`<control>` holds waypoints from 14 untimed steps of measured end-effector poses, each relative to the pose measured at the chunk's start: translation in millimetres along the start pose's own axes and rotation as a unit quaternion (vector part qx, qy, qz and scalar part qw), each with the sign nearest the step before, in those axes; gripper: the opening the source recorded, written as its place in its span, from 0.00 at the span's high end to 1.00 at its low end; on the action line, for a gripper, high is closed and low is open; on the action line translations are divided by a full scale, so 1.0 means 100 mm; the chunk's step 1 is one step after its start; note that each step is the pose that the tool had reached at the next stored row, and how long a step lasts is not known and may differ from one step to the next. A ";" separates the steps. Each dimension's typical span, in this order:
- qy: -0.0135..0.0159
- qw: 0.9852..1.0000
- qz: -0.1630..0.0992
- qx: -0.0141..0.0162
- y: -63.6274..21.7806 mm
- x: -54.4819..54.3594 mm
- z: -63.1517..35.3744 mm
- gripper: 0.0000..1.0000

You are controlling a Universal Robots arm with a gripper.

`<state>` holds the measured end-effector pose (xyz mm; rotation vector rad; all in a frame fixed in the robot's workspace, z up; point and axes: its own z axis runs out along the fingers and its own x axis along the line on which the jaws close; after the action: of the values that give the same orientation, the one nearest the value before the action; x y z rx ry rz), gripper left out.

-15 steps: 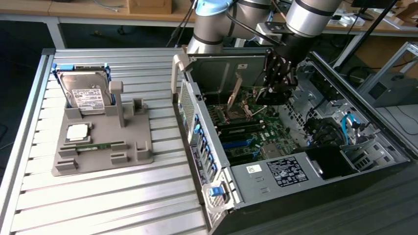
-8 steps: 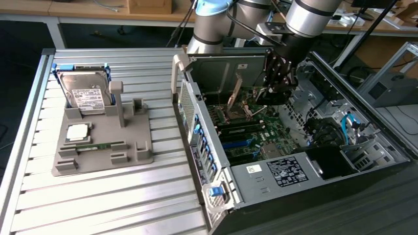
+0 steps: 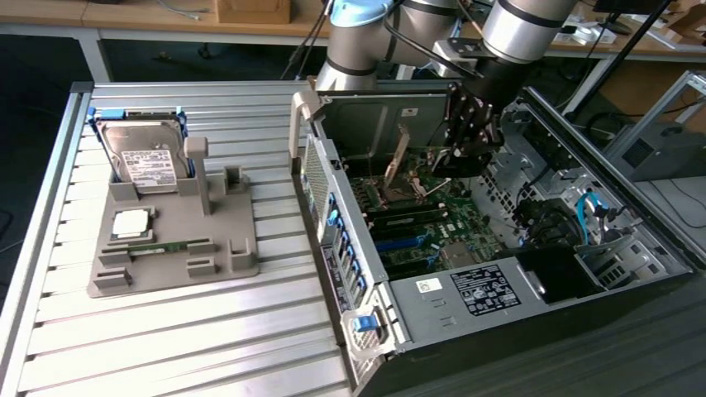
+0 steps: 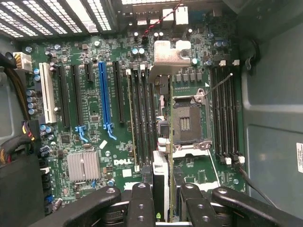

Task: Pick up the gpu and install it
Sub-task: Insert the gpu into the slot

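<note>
Fingers point(image 4: 142, 204), partly closed, clamp the gpu point(image 3: 398, 154) edge-on just above the motherboard point(image 4: 90, 120).

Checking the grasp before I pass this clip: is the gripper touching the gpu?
Touching. The wrist view shows the gpu edge-on, pinched between the inner fingers of the gripper.

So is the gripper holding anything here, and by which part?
Yes, the gpu: the gripper pinches its two flat faces near one edge, with the card edge-on over the motherboard.
</note>
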<state>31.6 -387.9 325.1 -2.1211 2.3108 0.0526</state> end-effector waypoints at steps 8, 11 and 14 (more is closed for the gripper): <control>0.000 1.000 -0.009 0.000 0.000 0.00 0.003 0.73; 0.000 1.000 -0.012 0.000 0.000 0.00 0.004 0.73; 0.000 1.000 -0.015 0.000 0.000 0.00 0.005 0.73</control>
<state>31.6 -387.9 324.6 -2.1556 2.2793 0.0527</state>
